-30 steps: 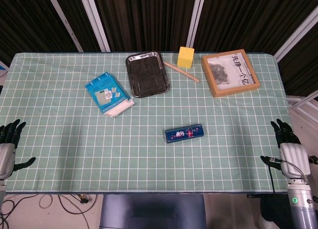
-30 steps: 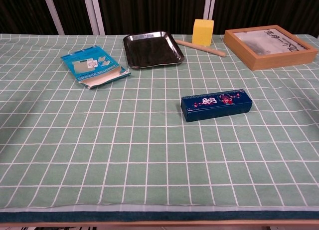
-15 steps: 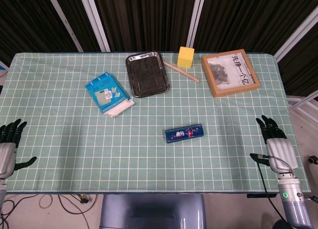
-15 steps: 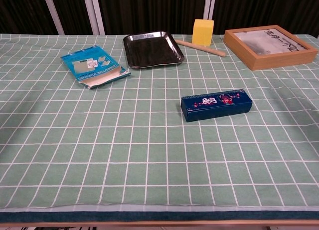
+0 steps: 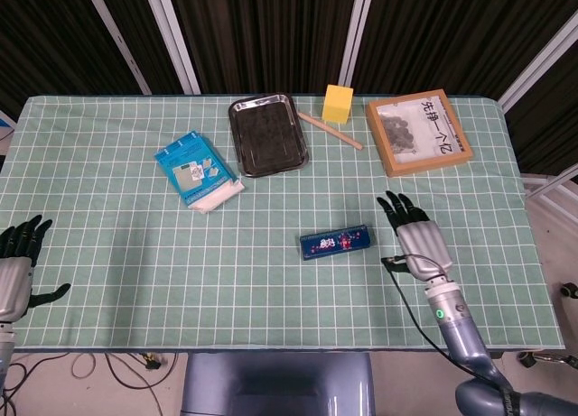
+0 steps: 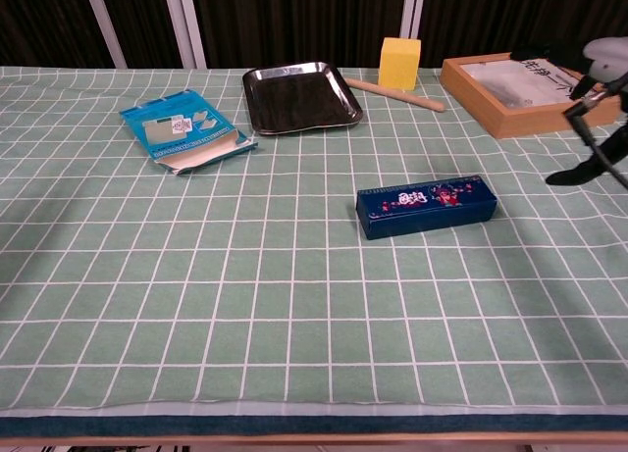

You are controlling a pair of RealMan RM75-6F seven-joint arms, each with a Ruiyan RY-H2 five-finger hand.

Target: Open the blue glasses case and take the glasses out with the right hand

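Observation:
The blue glasses case (image 5: 335, 243) (image 6: 426, 206) lies closed on the green checked cloth, near the table's middle, long side running left to right. My right hand (image 5: 414, 236) (image 6: 595, 89) hovers just right of the case, fingers spread, holding nothing and not touching it. At the front left table edge my left hand (image 5: 16, 267) sits with fingers apart and nothing in it; the chest view does not show it. The glasses are hidden inside the case.
A black metal tray (image 5: 267, 134) sits at the back middle, with a yellow block (image 5: 338, 103) and a wooden stick (image 5: 330, 130) to its right. A wooden framed box (image 5: 418, 132) stands at the back right. A blue packet (image 5: 195, 170) lies left of the tray.
My right hand has travelled from the table's right edge inward and to the left, arriving close beside the case. The left hand and the case have stayed put.

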